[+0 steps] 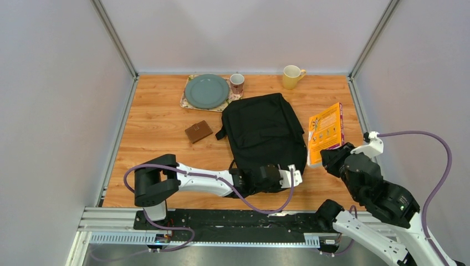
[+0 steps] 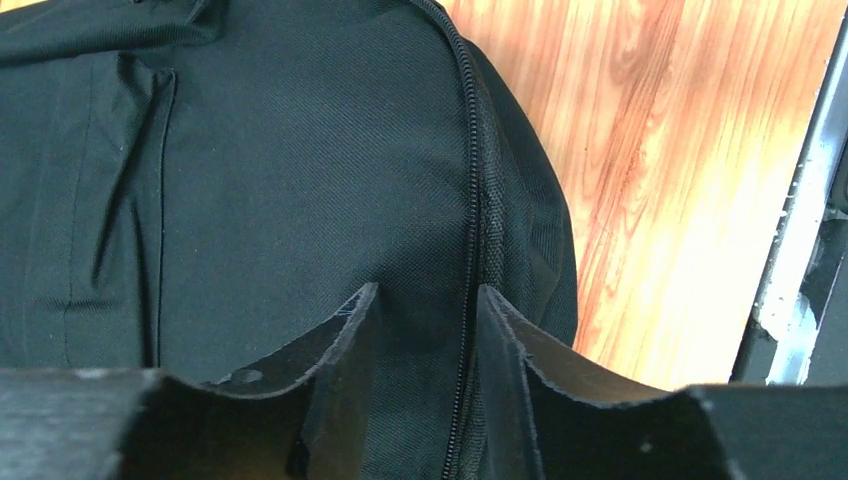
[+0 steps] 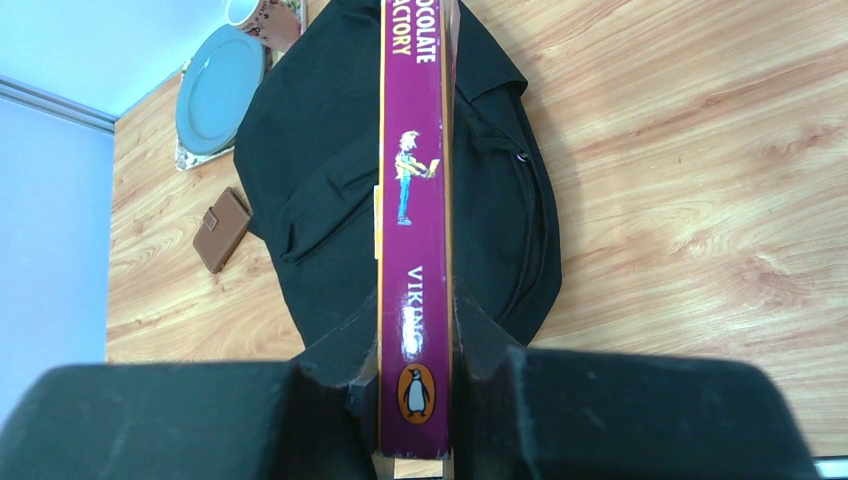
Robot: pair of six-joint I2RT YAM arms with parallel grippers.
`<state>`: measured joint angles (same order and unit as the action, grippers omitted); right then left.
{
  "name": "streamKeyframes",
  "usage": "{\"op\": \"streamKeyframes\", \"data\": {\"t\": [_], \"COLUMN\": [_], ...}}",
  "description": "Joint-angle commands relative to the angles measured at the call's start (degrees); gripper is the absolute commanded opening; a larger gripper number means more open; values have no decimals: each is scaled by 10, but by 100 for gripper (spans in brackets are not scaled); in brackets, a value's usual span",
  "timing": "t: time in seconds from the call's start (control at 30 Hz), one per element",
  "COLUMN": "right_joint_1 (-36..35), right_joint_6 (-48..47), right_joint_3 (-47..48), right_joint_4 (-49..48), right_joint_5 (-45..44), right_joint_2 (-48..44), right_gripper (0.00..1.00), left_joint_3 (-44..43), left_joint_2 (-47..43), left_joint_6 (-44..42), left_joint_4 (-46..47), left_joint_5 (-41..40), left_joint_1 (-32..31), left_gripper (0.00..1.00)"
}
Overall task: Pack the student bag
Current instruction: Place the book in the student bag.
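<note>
The student bag (image 1: 260,127), a large black backpack, lies flat in the middle of the wooden table, also seen in the right wrist view (image 3: 320,180). My left gripper (image 1: 288,178) rests on the bag's near end. Its fingers (image 2: 428,330) stand apart on the black fabric (image 2: 250,180), and the zipper line (image 2: 470,230) runs between them, close to the right finger. My right gripper (image 1: 332,155) hovers to the right of the bag, shut (image 3: 415,340) on a book (image 1: 326,133) with an orange cover and a purple spine (image 3: 415,200), held on edge.
A brown wallet (image 1: 198,131) lies left of the bag. At the back are a green plate (image 1: 206,91) on a placemat, a patterned cup (image 1: 237,83) and a yellow mug (image 1: 292,76). Grey walls enclose three sides. A metal rail (image 2: 800,230) runs along the table's near edge.
</note>
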<state>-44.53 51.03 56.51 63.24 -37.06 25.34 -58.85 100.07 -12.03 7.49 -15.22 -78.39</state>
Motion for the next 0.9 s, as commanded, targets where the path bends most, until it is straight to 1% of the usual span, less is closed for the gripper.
{"op": "streamKeyframes", "data": {"t": [0.0, 0.03, 0.13, 0.33, 0.5, 0.63, 0.77, 0.8, 0.87], "right_joint_1": [1, 1, 1, 1, 1, 1, 1, 1, 1], "right_joint_6": [10, 11, 14, 14, 14, 14, 14, 15, 14], "right_joint_3": [4, 4, 2, 1, 3, 4, 2, 3, 2], "right_joint_4": [-28, -28, -28, -28, -28, -29, -28, -28, -28], "right_joint_5": [-23, -22, -21, -20, -22, -21, -20, -20, -20], "right_joint_2": [-5, -6, -6, -7, -9, -12, -13, -13, -12], "right_gripper": [0, 0, 0, 0, 0, 0, 0, 0, 0], "left_joint_3": [-15, -9, -3, -3, -16, -17, -16, -21, -22], "left_joint_2": [-20, -30, -43, -44, -11, 14, 26, 28, 29], "left_joint_6": [12, 25, 40, 48, 37, 42, 25, 23, 17], "left_joint_4": [11, 19, 30, 31, 16, 28, 49, 49, 53], "left_joint_5": [19, 26, 49, 67, 47, 26, -3, -14, -22], "left_joint_1": [-2, -1, 0, -2, -2, -2, -2, -2, -2], "left_gripper": [51, 55, 59, 60, 61, 61, 59, 54, 50]}}
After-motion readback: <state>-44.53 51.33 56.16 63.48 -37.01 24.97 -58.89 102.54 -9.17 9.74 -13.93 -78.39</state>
